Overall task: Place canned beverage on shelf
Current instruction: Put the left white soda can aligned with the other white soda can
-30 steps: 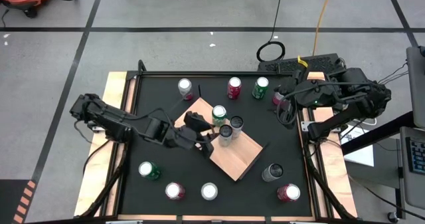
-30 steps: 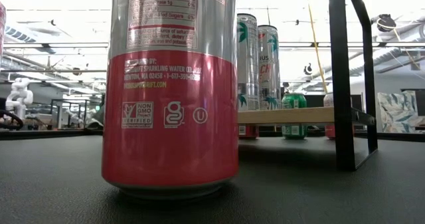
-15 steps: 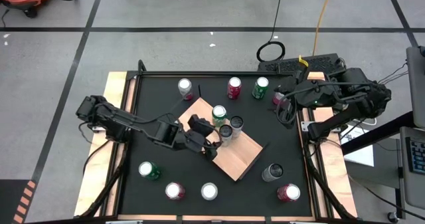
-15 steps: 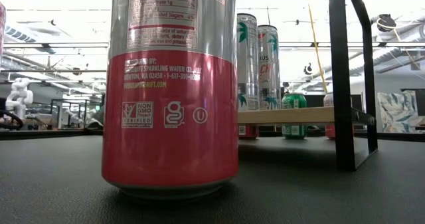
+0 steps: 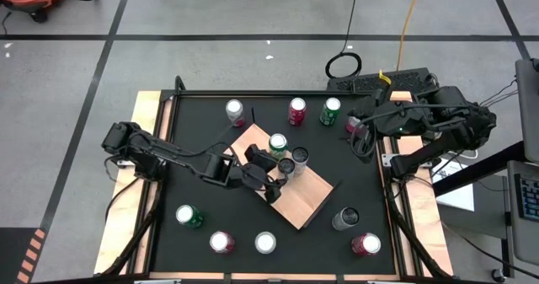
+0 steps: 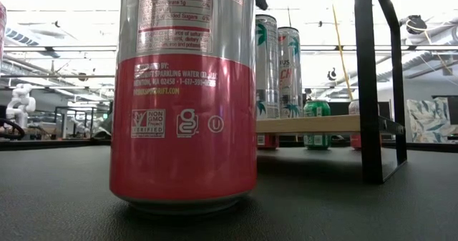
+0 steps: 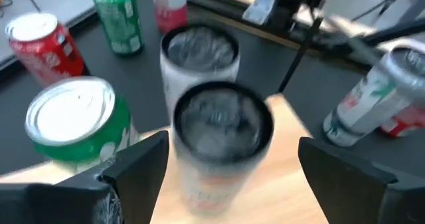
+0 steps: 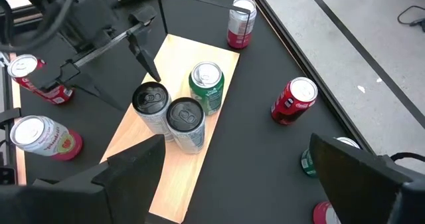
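Both arms are matte black, built of boxy jointed links with dark cables looped along them. The left gripper (image 5: 271, 180), over the shelf (image 5: 305, 201), ends in two flat, wedge-shaped black fingers (image 7: 136, 174). The right gripper (image 5: 364, 137), beyond the shelf's far corner, has the same broad black fingers (image 8: 133, 164).

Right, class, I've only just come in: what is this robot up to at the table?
The left gripper stands open over the shelf, its fingers either side of a dark-topped can that stands upright on the board, not clamped. Two more cans stand beside it. The right gripper waits open at the table's edge. Other cans remain on the table.
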You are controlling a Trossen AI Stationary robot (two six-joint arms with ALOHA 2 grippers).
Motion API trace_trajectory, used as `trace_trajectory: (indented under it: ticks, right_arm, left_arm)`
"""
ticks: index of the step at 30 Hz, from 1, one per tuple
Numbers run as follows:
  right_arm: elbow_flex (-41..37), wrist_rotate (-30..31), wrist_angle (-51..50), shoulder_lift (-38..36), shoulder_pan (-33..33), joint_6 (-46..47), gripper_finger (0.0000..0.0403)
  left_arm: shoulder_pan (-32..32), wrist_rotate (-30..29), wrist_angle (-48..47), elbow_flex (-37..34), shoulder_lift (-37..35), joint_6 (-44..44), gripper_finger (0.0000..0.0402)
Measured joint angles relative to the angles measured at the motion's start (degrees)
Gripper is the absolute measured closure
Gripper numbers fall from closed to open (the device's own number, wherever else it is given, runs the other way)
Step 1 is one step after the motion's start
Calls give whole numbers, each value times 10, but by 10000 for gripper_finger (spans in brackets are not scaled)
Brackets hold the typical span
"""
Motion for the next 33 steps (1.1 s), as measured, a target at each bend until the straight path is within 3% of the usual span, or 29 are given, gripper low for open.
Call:
trace_trajectory:
  ticks: [20,33]
  right_arm:
    - [0,14,0,0,0,-2,51]
    - [0,14,0,0,0,2,51]
  left_arm:
    - [19,12,35,-1,30,-2,63]
    - [16,1,33,0,30,-18,123]
